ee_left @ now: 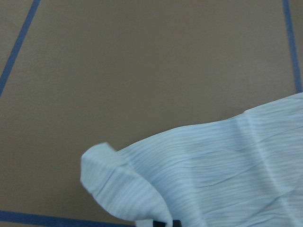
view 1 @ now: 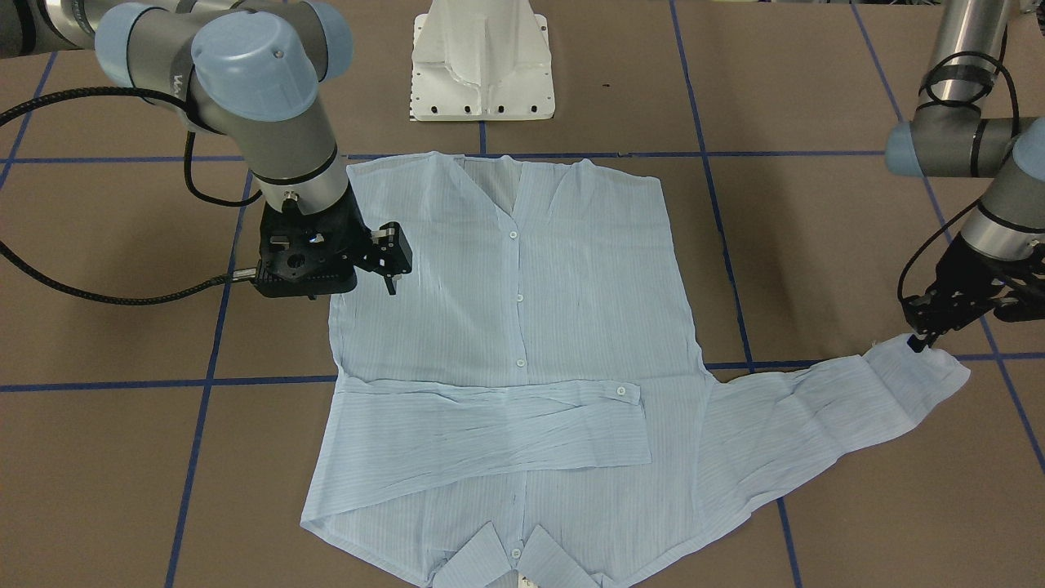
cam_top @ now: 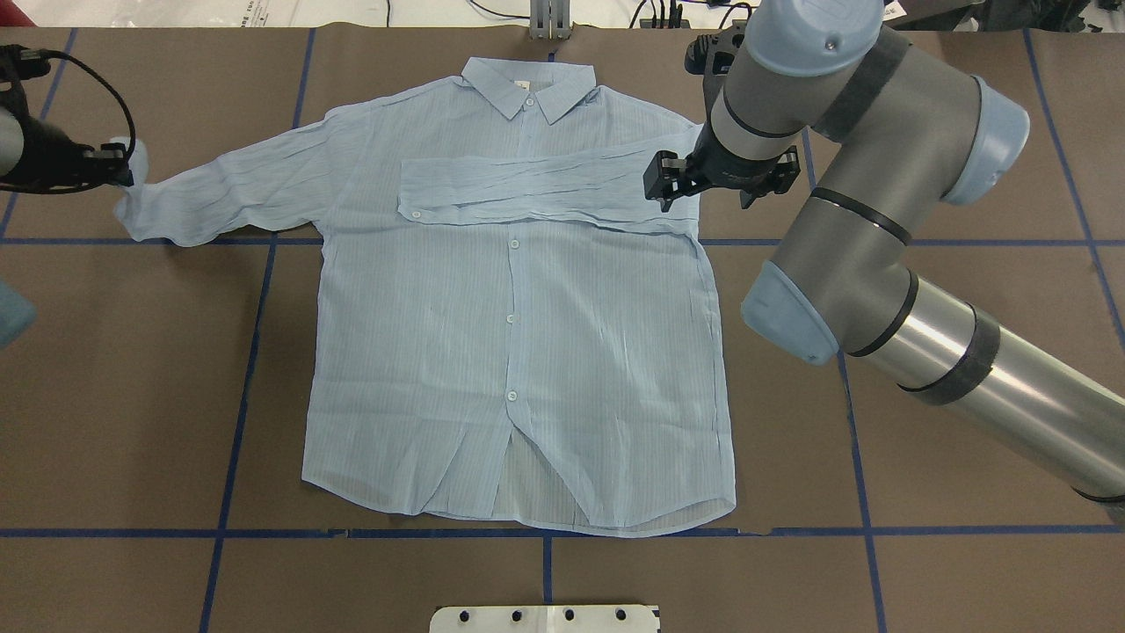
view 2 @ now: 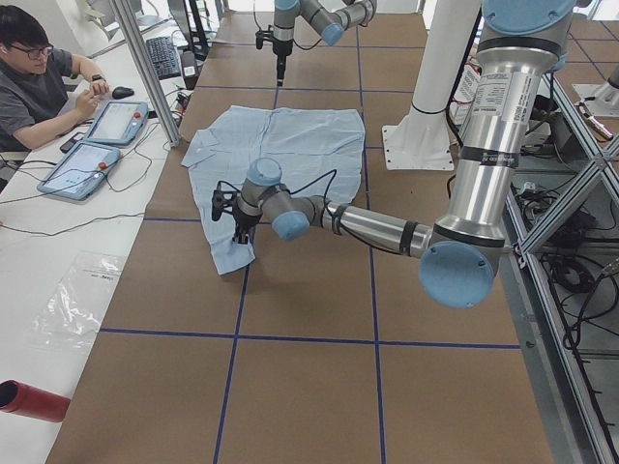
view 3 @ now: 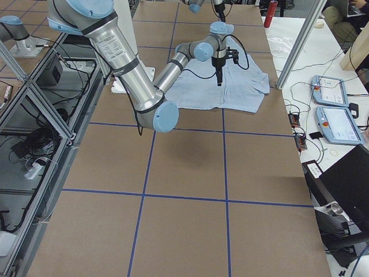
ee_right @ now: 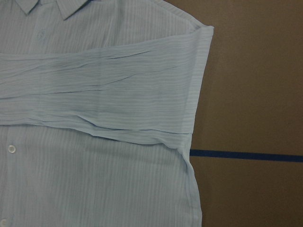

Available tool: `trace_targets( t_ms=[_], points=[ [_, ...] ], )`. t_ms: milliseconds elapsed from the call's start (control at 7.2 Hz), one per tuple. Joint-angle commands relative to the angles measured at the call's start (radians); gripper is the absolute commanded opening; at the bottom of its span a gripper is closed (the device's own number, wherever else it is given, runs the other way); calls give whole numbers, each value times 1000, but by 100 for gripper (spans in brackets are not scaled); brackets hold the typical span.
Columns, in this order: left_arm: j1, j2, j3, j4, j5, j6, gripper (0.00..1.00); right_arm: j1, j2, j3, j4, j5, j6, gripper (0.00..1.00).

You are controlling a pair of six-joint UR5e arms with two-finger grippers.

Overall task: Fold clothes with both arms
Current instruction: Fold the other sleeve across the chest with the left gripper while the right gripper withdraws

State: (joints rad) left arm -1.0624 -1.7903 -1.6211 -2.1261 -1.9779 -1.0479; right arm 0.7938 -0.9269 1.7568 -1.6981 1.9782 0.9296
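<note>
Light-blue pinstriped shirt (cam_top: 518, 352) is lying flat and buttoned up, one sleeve folded across the chest, the other stretched out sideways with its cuff pinched (I think) by the left gripper (view 1: 919, 342), right arm (cam_top: 866, 132) hanging over the folded shoulder.

Right arm (cam_top: 879, 123) showing grey metal tubes, light-blue joint caps, dark bands ringing its links, braided black cable trailing, left arm (view 1: 955, 139) wearing looped black cable.
</note>
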Motion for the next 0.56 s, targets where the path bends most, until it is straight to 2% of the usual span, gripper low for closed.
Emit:
trace_targets(
  t_ms=[0, 278, 417],
  points=[
    [57, -203, -31, 179, -22, -229, 0, 42, -84, 41, 3, 20, -95, 100],
    [183, -366, 24, 212, -10, -506, 0, 106, -159, 75, 5, 79, -184, 100],
    [232, -476, 93, 209, 11, -659, 0, 132, -183, 79, 5, 90, -213, 100]
  ],
)
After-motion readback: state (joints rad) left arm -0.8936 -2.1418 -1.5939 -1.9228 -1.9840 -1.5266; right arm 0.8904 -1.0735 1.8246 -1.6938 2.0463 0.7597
